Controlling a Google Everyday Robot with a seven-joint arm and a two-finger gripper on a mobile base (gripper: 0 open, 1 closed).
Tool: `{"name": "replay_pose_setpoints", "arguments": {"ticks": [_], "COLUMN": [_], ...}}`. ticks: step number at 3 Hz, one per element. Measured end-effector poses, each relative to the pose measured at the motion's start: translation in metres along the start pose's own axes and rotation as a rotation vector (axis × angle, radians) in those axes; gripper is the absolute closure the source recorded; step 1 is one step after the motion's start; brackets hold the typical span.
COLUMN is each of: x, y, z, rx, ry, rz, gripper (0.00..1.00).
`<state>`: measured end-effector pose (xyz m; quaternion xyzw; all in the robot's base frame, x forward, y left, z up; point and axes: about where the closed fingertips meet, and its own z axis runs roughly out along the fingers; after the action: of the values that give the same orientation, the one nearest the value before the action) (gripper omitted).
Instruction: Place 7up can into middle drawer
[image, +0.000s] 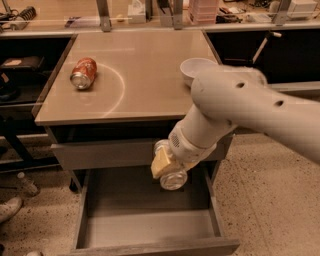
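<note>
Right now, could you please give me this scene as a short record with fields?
gripper: shut on the 7up can, low in front of the table, over the back part of the middle drawer
7up can: held, one shiny end towards the camera, not yet released
middle drawer: pulled open, under the upper drawer
upper drawer: closed
orange-red can: on its side, left on the tabletop
white bowl: right on the tabletop, partly hidden by the arm
</note>
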<state>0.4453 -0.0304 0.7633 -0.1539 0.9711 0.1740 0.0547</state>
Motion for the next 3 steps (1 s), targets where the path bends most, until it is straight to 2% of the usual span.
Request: {"name": "replay_pose_setpoints", "arguments": {"ticks": [1, 2, 3], "x": [0.019, 0.039, 0.043], "y": [-0.008, 0.004, 0.001], "z": [0.084, 0.15, 0.159], "rx": [-0.096, -0.185, -0.196], "ry": [0.073, 0.188, 0.209], "rz": [0.095, 0.13, 0.14], "gripper": [1.0, 1.0, 1.0]}}
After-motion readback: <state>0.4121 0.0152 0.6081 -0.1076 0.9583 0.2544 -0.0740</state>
